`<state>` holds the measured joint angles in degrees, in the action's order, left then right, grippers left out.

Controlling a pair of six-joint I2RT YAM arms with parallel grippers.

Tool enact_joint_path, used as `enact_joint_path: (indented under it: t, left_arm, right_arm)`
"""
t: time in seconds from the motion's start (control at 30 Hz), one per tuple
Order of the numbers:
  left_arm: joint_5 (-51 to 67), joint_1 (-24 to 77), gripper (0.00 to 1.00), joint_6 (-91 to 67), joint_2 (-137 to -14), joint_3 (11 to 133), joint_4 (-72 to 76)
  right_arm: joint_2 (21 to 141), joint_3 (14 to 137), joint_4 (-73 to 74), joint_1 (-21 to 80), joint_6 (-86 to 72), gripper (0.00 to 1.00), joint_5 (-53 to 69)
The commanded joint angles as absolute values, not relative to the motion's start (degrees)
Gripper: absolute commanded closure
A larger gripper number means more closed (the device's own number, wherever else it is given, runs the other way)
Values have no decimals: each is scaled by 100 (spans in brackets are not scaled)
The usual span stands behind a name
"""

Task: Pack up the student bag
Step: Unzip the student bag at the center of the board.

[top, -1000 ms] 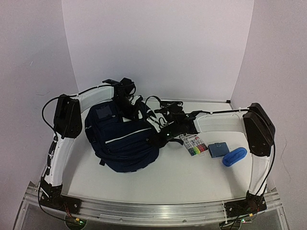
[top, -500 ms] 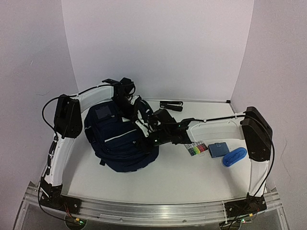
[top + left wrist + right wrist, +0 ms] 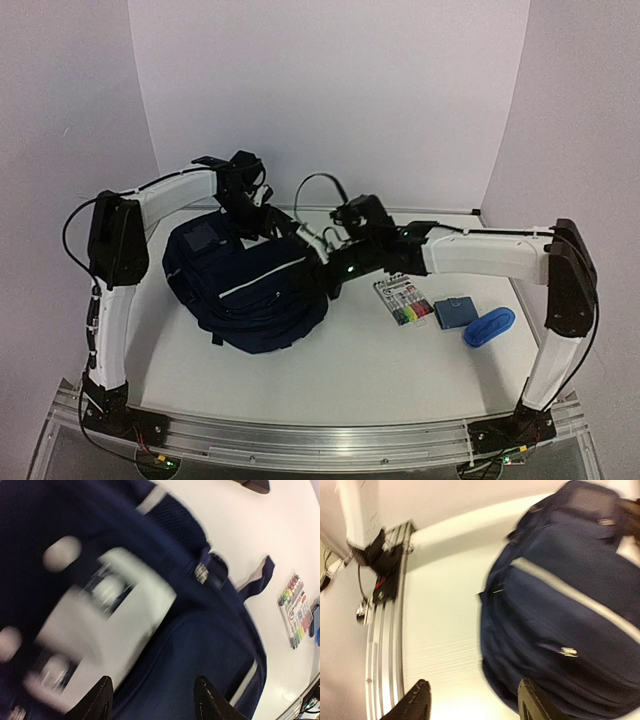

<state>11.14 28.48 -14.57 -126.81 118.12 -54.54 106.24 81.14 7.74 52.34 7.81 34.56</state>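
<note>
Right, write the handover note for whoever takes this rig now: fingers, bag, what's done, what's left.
The left fingers are open and empty, over the far end of the backpack.
The right fingers are open and empty, at the backpack's right edge.
The backpack lies on the left half of the table. Whether it is unzipped cannot be told.
Done: nothing visibly packed.
Left: the marker set, small blue case and blue oblong case lie on the table to the backpack's right, waiting to go in.
</note>
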Motion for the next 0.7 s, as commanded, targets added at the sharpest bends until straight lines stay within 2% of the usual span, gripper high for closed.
enact_joint_path:
  t: [0.0,0.07,0.2,0.37,0.47,0.57,0.67]
  left_arm:
    - [561,2786,38,-2214,-11102,10642,-5350]
    - [450,2788,33,-2586,-10546,9840,-5190]
    - [183,2795,30,-3521,-9634,8536,-5120]
    - [153,2827,31,-4625,-8673,7046,-4960]
    - [300,2843,33,-4955,-8437,6578,-4757]
    - [553,2840,36,-5094,-8547,6301,-4380]
    - [825,2848,41,-5005,-9011,6371,-4018]
  right_arm:
    - [10520,8514,1091,4395,911,27,3610]
    - [10855,8829,1108,4186,670,24,3449]
    - [11606,9508,1177,3964,218,21,3433]
    - [12349,10084,1195,3955,-216,20,3373]
    - [12718,10236,1202,3956,-390,20,3378]
    - [12954,10327,1204,3960,-616,25,3615]
    - [13003,10274,1202,3945,-737,35,3861]
